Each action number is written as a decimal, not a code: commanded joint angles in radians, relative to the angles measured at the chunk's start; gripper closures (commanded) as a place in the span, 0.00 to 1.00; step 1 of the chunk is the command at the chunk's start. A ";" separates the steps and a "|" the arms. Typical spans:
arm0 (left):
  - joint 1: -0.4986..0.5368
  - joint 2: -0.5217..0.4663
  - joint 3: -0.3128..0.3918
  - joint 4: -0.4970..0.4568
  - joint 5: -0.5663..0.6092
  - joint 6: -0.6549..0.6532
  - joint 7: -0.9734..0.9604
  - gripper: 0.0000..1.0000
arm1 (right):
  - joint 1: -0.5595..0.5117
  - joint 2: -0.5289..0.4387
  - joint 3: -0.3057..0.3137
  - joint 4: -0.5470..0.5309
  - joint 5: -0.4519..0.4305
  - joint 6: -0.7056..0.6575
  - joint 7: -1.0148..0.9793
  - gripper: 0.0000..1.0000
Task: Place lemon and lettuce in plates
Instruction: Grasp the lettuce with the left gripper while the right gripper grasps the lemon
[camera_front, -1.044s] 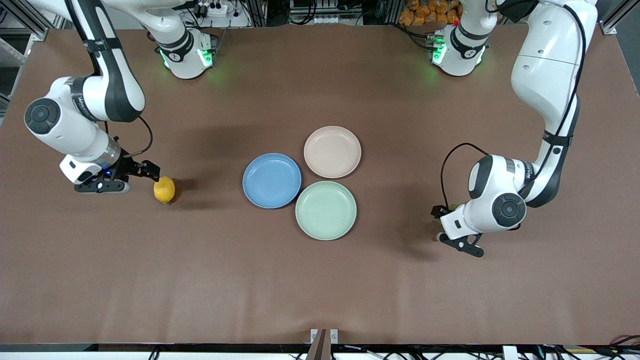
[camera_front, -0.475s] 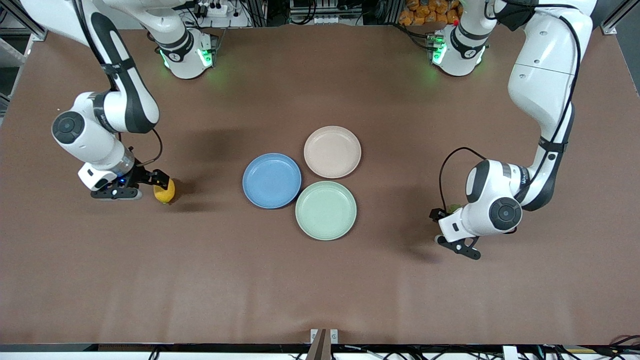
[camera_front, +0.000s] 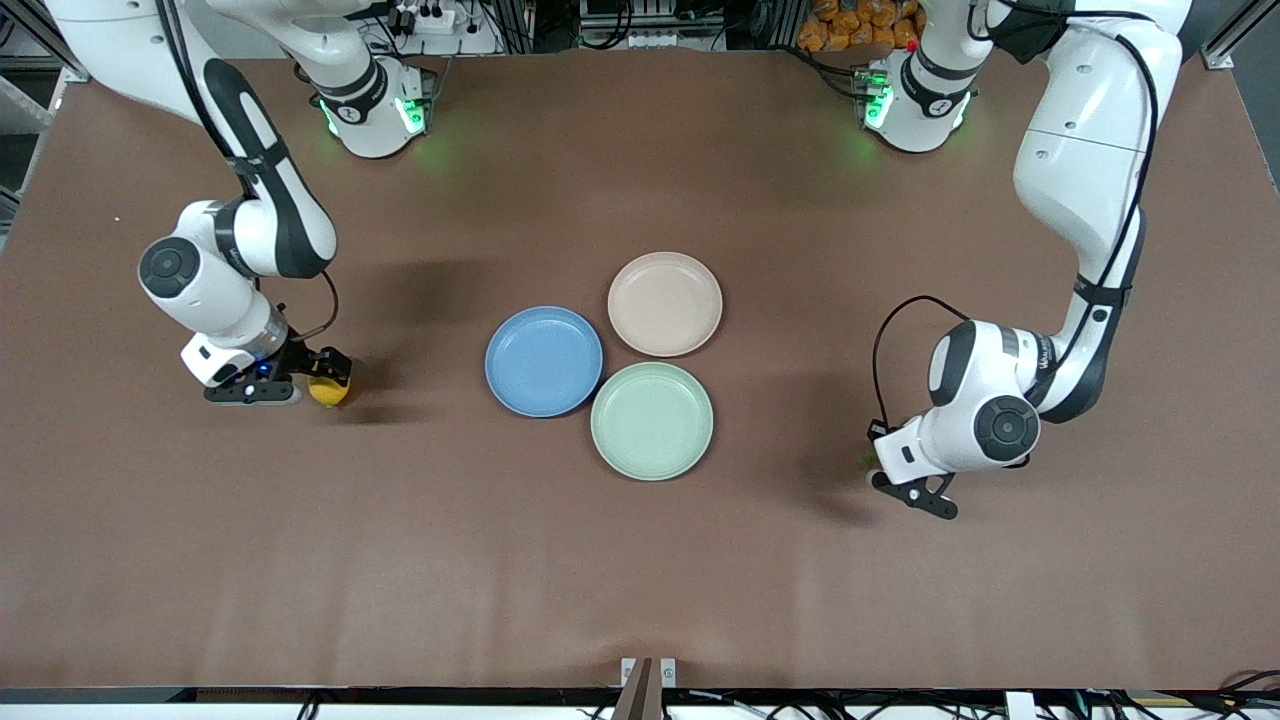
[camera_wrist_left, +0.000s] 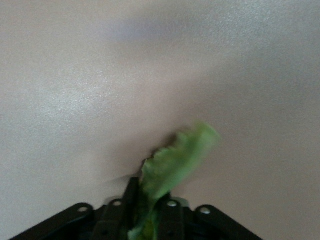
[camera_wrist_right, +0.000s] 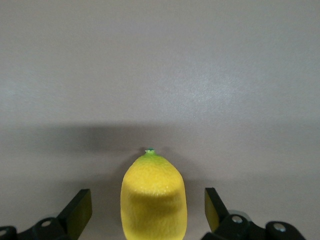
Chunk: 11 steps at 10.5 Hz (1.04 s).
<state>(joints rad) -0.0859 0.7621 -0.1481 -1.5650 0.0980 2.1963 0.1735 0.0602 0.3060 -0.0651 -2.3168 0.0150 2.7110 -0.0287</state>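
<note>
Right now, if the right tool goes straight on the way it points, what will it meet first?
The lemon: it lies between the open fingers of the right tool, still untouched on either side. Past it, only bare table shows.

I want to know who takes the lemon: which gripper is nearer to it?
Right. The right gripper is open around the lemon at its own end of the table; the left gripper is past the plates, shut on the lettuce.

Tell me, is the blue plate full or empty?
Empty. The front view shows the blue plate with only its bare blue inside, nothing on it.
</note>
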 joint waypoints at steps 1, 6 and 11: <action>-0.003 0.000 0.001 0.016 0.022 0.000 -0.005 1.00 | 0.000 0.045 0.004 -0.015 0.005 0.065 -0.010 0.00; -0.014 -0.032 -0.011 0.011 0.025 -0.004 -0.100 1.00 | 0.007 0.093 0.004 -0.015 0.005 0.114 -0.005 0.00; -0.011 -0.150 -0.074 -0.087 0.009 -0.009 -0.219 1.00 | 0.009 0.114 0.002 -0.013 0.003 0.119 -0.005 0.08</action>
<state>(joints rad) -0.1004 0.6958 -0.2012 -1.5662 0.0980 2.1927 0.0027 0.0653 0.4153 -0.0625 -2.3239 0.0150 2.8131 -0.0287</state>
